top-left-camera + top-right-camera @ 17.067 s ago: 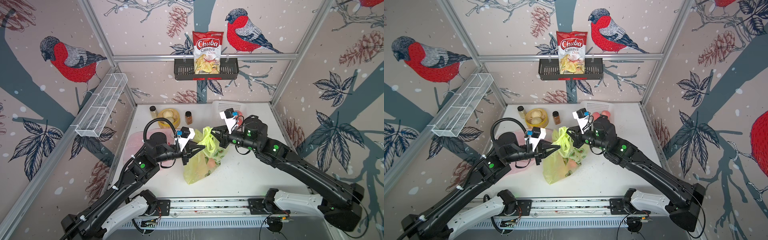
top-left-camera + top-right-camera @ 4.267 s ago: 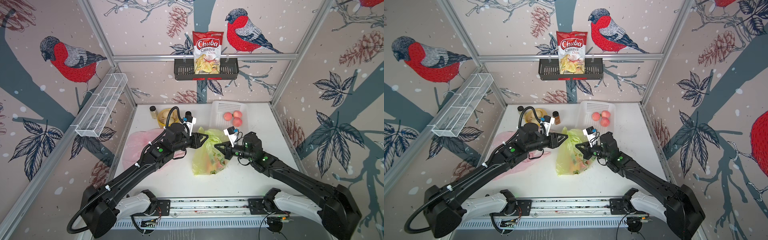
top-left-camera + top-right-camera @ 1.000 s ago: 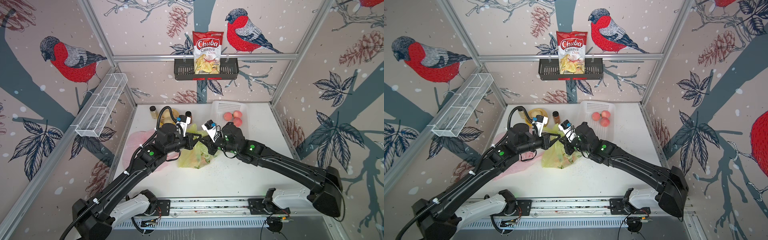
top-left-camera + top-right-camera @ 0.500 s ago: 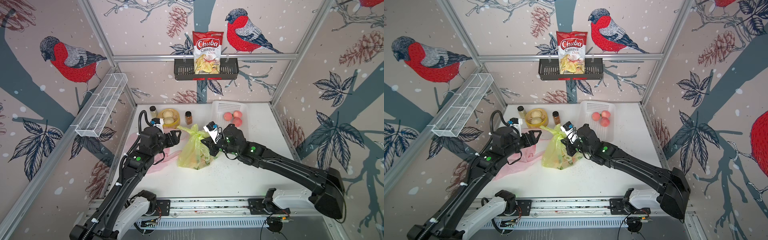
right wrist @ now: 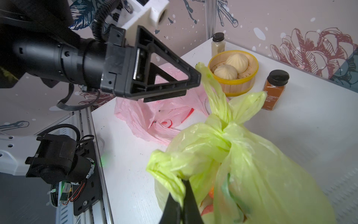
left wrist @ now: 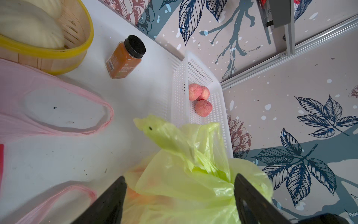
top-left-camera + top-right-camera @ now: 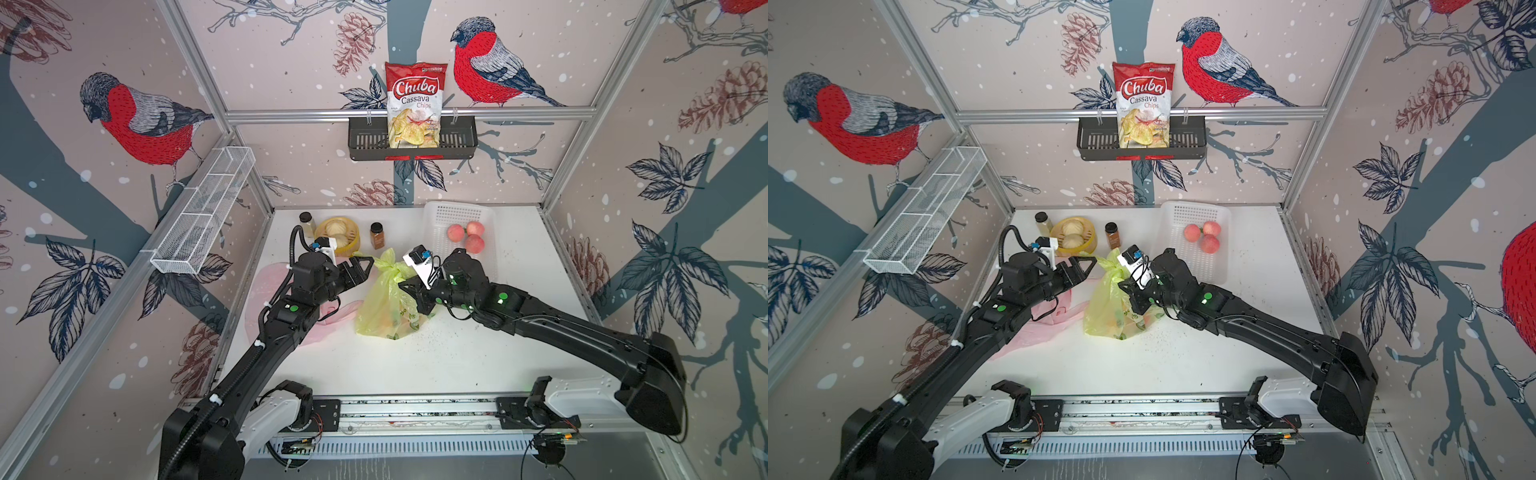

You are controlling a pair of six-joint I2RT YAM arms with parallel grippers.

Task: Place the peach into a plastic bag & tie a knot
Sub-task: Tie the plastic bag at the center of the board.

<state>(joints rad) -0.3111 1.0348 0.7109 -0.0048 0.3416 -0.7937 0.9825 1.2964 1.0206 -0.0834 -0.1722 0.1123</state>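
The yellow-green plastic bag [image 7: 386, 309] [image 7: 1113, 311] stands mid-table, its two handles crossed into a knot [image 5: 225, 131]. A peach [image 5: 208, 210] shows reddish through the film. My left gripper [image 7: 365, 268] [image 7: 1090, 268] [image 6: 179, 179] [image 5: 193, 87] is open, left of the bag's top, level with the raised handle tip and holding nothing. My right gripper [image 7: 401, 284] [image 7: 1121, 286] [image 5: 184, 184] is shut on a bag handle on the bag's right side. Three more peaches [image 7: 465, 235] [image 6: 199, 99] lie in the white basket [image 7: 457, 208].
A pink bag [image 7: 266, 286] lies flat under my left arm. At the back stand a yellow steamer with buns [image 7: 338, 235], a spice jar [image 7: 377, 235] and a pale jar [image 7: 306, 222]. A wire shelf [image 7: 203, 212] and a black rack with chips [image 7: 411, 137] hang on the walls.
My left gripper let go of the bag's handle, opened and drew back left, then came back a little toward the bag. The right gripper let go in between and closed again on a handle.
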